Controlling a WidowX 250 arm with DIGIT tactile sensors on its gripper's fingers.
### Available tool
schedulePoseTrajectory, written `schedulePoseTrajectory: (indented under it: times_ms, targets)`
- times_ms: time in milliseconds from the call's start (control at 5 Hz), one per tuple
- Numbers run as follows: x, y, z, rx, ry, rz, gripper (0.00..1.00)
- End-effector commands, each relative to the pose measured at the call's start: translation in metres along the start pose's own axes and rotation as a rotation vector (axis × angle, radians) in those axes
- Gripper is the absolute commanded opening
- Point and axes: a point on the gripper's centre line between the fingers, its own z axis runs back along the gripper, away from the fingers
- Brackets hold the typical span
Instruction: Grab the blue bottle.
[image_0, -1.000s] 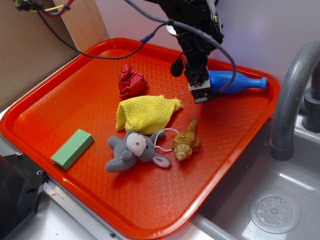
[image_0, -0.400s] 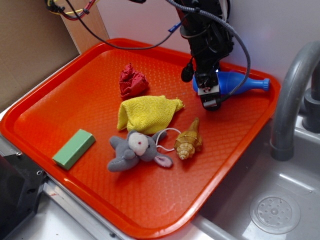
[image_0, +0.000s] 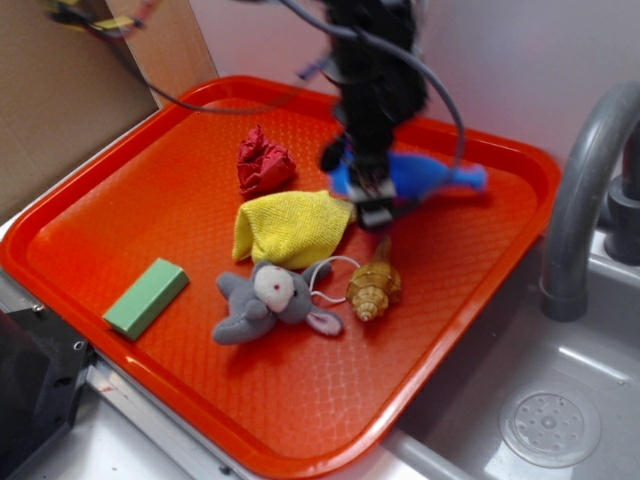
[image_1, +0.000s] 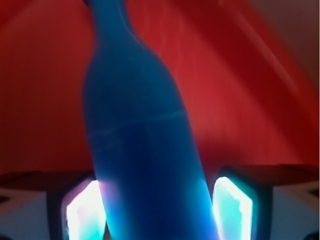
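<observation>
Right now, taking the yellow cloth as the landmark:

Blue bottle (image_0: 425, 177): lying on its side just beyond the cloth's far right corner, neck pointing right, away from the cloth; blurred in the exterior view. In the wrist view the blue bottle (image_1: 142, 140) fills the middle, its body running up between the two finger pads with the neck at the top.

Gripper (image_0: 372, 205): at the bottle's fat end, directly over the cloth's right tip. The fingers (image_1: 232, 205) sit either side of the body, the left pad tight against it, the right one very near; whether they are truly clamped on the bottle I cannot tell.

Yellow cloth (image_0: 290, 225): crumpled, near the middle of the tray.

Red crumpled object (image_0: 264, 163): just behind the cloth, to its left.

Seashell (image_0: 372, 285): in front of the cloth's right end, close by.

Grey mouse toy (image_0: 268, 300): in front of the cloth, just left of the seashell.

Green block (image_0: 146, 297): well to the cloth's front left.

Orange tray (image_0: 130, 190): under everything named.

Grey sink (image_0: 560, 400): right of the tray, far from the cloth.
</observation>
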Motion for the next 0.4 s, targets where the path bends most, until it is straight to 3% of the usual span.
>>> schedulePoseTrajectory:
  times_ms: [0, 200]
  targets:
    - [-0.051, 0.007, 0.116, -0.024, 0.000, 0.350, 0.00]
    - [-0.069, 0.012, 0.146, -0.022, 0.040, 0.556, 0.00]
